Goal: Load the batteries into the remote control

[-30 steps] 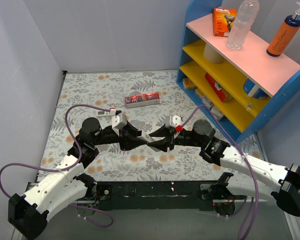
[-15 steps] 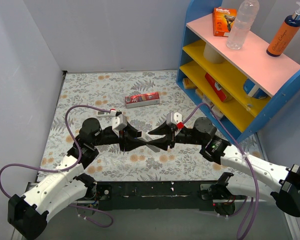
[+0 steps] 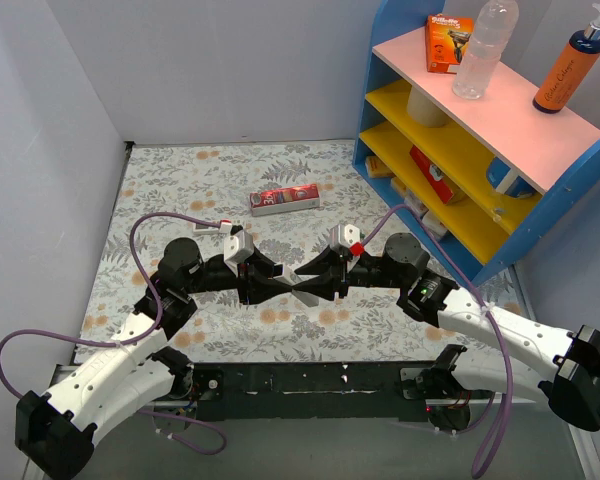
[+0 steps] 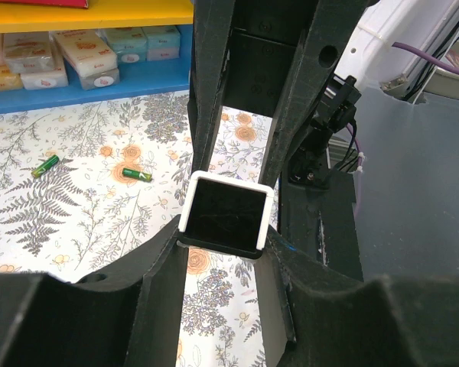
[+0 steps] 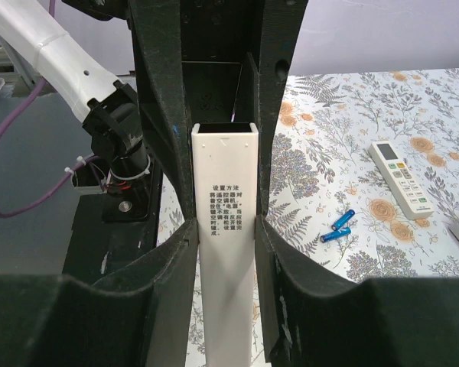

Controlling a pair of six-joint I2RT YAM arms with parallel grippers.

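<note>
Zero batteries loaded, by look of it. Slim white rectangular plastic remote control (image 5: 224, 199) held above floral counter (image 3: 180, 180), printed side facing right hand, between both hands. Left hand (image 4: 225, 243) pinching one end, right hand (image 5: 224, 229) pressed onto sides of other. Dark glossy panel at left-hand end, no open battery bay seen. Two tiny green batteries (image 4: 136, 174) on counter at ten o'clock from panel. Two tiny blue batteries (image 5: 338, 229) side by side at three o'clock from remote control. Remaining: fetch cells, seat them in bay. Second white buttoned remote (image 5: 402, 177) lies at two o'clock.

The batteries (image 5: 343, 221) lie on the table (image 5: 444, 99), apparently behind the remote control (image 5: 226, 229).
</note>
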